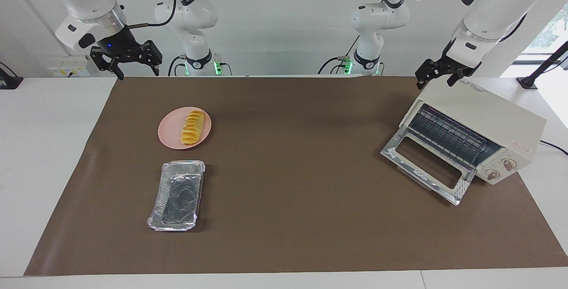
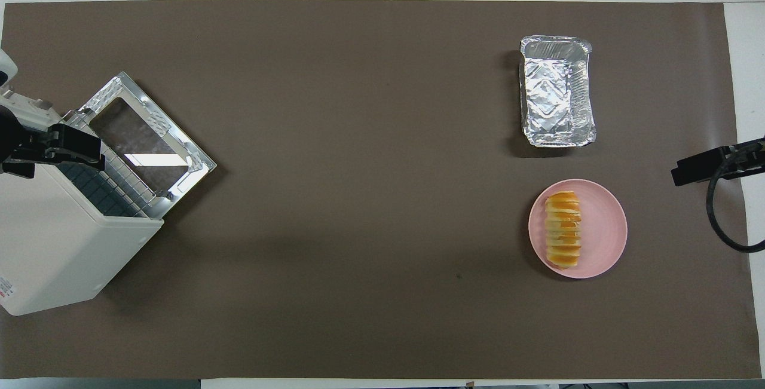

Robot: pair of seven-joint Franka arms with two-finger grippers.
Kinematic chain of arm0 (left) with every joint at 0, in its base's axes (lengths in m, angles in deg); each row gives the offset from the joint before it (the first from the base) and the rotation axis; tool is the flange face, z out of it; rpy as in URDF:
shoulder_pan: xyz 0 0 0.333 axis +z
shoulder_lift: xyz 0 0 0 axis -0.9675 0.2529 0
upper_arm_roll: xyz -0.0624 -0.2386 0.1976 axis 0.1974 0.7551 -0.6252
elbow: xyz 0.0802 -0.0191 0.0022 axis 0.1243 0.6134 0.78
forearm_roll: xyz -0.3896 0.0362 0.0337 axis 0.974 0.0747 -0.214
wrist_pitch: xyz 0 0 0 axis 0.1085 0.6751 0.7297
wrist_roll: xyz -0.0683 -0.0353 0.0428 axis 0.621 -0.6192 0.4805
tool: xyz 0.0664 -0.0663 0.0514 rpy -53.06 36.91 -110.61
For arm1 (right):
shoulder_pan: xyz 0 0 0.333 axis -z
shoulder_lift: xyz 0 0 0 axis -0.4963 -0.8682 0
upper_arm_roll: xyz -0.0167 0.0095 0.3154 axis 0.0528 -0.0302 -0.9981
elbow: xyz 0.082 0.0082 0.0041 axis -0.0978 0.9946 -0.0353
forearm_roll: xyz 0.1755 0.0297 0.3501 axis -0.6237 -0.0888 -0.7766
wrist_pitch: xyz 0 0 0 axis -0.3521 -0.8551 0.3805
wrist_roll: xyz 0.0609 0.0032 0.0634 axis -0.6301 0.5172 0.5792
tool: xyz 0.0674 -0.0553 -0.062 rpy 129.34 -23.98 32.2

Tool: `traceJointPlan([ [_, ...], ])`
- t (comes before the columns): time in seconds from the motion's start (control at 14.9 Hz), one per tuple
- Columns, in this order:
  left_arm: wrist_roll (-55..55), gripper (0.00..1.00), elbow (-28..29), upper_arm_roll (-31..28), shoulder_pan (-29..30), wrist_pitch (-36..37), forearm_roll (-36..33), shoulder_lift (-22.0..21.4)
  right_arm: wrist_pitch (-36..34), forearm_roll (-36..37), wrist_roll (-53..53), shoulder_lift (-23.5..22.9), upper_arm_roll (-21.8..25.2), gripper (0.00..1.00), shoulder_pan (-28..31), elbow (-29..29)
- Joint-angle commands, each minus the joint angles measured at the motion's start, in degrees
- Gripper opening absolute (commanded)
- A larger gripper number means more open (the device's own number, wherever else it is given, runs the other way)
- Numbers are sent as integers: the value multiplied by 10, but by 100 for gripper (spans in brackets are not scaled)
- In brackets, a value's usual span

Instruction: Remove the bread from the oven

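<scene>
Broad brown rectangular mat (image 1: pixel 293 178) spread over white table (image 1: pixel 44 156). Boxy cream-white toaster oven (image 1: pixel 483 122) at left arm's end, set at an angle, chrome-framed glass door (image 1: pixel 426 164) dropped flat onto mat, wire rack (image 1: pixel 448 136) bare inside, two knobs on front panel. Crinkled silver rectangular foil tray (image 1: pixel 177 195) at right arm's end, nothing in it, farther from robots than round pink plate (image 1: pixel 167 136) just beside it. Small golden-yellow ridged loaf of bread (image 1: pixel 193 127) lying lengthwise on plate, out of oven, well apart from it. Left gripper (image 1: pixel 437 76) hovering over oven's open front, fingers spread, holding nothing; contact with oven casing cannot be told. Right gripper (image 1: pixel 125 62) raised over middle of mat's side edge, clear of plate and bread, fingers spread wide, holding nothing. In overhead view, right gripper's black fingers and a looping cable showing at mat's border.
</scene>
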Motion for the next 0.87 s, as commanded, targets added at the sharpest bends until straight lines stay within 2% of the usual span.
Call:
traceJointPlan([
  [0.0, 3, 100, 19, 1, 7, 0, 10, -19, 19, 8, 9, -2, -4, 100, 7, 4],
  [0.81, 3, 100, 19, 1, 7, 0, 10, -19, 22, 7, 12, -3, -4, 100, 20, 1],
])
